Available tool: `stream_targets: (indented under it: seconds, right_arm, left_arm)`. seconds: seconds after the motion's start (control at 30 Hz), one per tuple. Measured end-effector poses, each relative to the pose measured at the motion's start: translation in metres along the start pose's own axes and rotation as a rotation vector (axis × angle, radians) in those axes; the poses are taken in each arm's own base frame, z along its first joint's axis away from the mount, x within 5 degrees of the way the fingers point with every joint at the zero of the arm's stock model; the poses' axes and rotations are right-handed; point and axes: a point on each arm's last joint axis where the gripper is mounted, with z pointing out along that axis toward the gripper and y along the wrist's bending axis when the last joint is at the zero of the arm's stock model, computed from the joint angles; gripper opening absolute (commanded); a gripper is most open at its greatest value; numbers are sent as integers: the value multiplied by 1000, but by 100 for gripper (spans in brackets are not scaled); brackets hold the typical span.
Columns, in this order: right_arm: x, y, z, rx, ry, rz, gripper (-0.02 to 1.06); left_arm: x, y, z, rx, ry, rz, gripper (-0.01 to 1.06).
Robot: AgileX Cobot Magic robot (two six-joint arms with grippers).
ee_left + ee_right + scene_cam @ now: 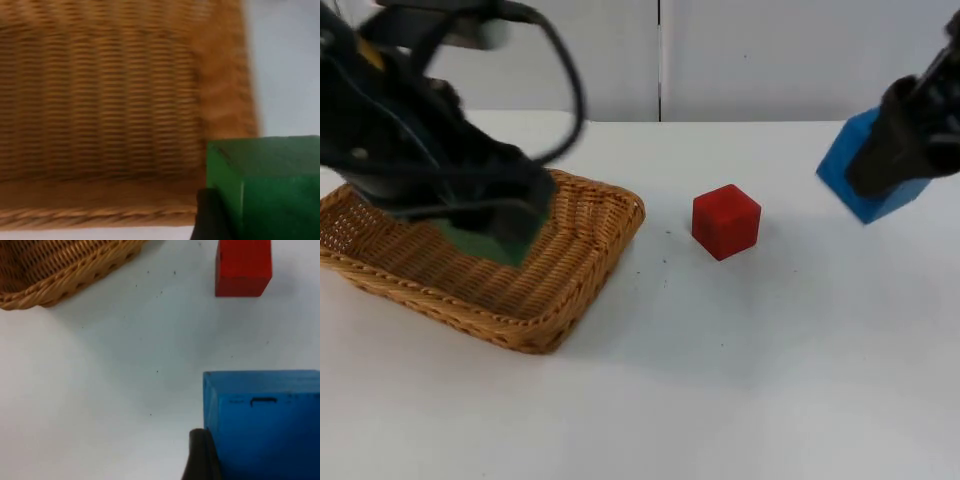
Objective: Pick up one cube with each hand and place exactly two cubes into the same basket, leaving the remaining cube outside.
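Green cube point(492, 240): plain matte green, sharp edges, gripped by the left hand point(495, 225) and held over the basket; the left wrist view point(272, 187) shows it above the weave, near one end wall.
Left hand: closed on the green cube, well above the basket's middle.
Blue cube point(870, 170): solid blue, tilted, gripped by the right hand point(890, 160) above the desk near the far right; the right wrist view point(262, 422) shows a small mark on one face.
Right hand: closed on the blue cube, well apart from the basket.
Red cube point(726, 221): bright red, standing flat on the desk between basket and blue cube, touching neither; also in the right wrist view point(243, 267).
Basket point(585, 275): shallow tan wicker tray with a braided rim, at the desk's left.
Desk point(740, 380): white; broad bare stretch in front of and around the red cube, open gap between it and the basket rim.
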Motion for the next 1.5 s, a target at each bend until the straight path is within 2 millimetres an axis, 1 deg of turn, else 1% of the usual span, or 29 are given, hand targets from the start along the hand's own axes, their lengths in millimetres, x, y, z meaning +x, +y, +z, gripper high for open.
stream_targets:
  seconds: [0.07, 0.1, 0.13, 0.17, 0.27, 0.3, 0.4, 0.43, 0.47, 0.57, 0.6, 0.63, 0.7, 0.73, 0.9, 0.93, 1.0, 1.1, 1.13, 1.17, 1.2, 1.23, 1.27, 1.3, 1.4, 1.47, 1.5]
  right_arm:
    - [-6, -1, 12, -9, 23, 11, 0]
    - [-6, -1, 12, -9, 23, 11, 0]
    - [-10, -1, 19, -14, 33, 11, 0]
    - [-18, 1, 26, -21, 33, -3, 0]
    - [-37, 14, 39, -52, 37, -62, 0]
    - [-37, 14, 39, -52, 37, -62, 0]
    - [-58, 31, 54, -80, 21, -121, 0]
    - [-65, 35, 60, -86, 12, -130, 0]
    - [-65, 35, 60, -86, 12, -130, 0]
    - [-86, 50, 79, -111, 5, -157, 0]
    - [-86, 50, 79, -111, 5, -157, 0]
    - [-92, 53, 84, -117, 4, -164, 0]
    - [-100, 58, 95, -130, 13, -168, 0]
    - [-100, 58, 95, -130, 13, -168, 0]
    - [-118, 69, 120, -158, 4, -177, 0]
    - [-118, 69, 120, -158, 4, -177, 0]
    - [-122, 74, 128, -178, -2, -191, 0]
    - [-126, 82, 146, -200, -2, -210, 0]
    - [-126, 82, 146, -200, -2, -210, 0]
    - [-128, 84, 151, -205, -5, -217, 0]
    - [-128, 87, 161, -212, -2, -219, 0]
    - [-128, 89, 167, -216, 1, -220, 0]
    - [-129, 89, 171, -219, 0, -221, 0]
    - [-129, 89, 171, -219, 0, -221, 0]
    - [-131, 94, 189, -222, -7, -226, 0]
    - [-133, 94, 193, -222, -14, -227, 0]
    - [-133, 97, 200, -223, -22, -230, 0]
  left_arm:
    - [-1, 15, -1, -13, -10, -34, 0]
    - [-1, 15, -1, -13, -10, -34, 0]
    - [-1, 29, -3, -22, -21, -71, 0]
    - [-2, 36, -4, -21, -32, -87, 0]
    - [-3, 58, -8, -16, -80, -158, 0]
    - [-3, 58, -8, -16, -80, -158, 0]
    - [-4, 78, -11, -1, -126, -205, 0]
    - [-6, 85, -10, 3, -139, -218, 0]
    - [-6, 85, -10, 3, -139, -218, 0]
    - [-9, 102, -3, 5, -156, -257, 0]
    - [-9, 102, -3, 5, -156, -257, 0]
    - [-11, 110, 4, 3, -151, -272, 0]
    - [-14, 117, 14, 4, -140, -282, 0]
    - [-14, 117, 14, 4, -140, -282, 0]
    - [-22, 129, 42, 12, -101, -270, 0]
    - [-22, 129, 42, 12, -101, -270, 0]
    - [-25, 133, 51, 10, -93, -274, 0]
    - [-27, 140, 62, 10, -81, -279, 0]
    - [-27, 140, 62, 10, -81, -279, 0]
    - [-27, 142, 64, 7, -78, -280, 0]
    - [-26, 145, 67, 2, -75, -282, 0]
    - [-25, 148, 70, -14, -77, -283, 0]
    - [-24, 150, 71, -20, -75, -285, 0]
    - [-24, 150, 71, -20, -75, -285, 0]
    - [-21, 157, 74, -47, -78, -297, 0]
    - [-20, 159, 76, -55, -79, -294, 0]
    - [-20, 159, 76, -61, -81, -289, 0]
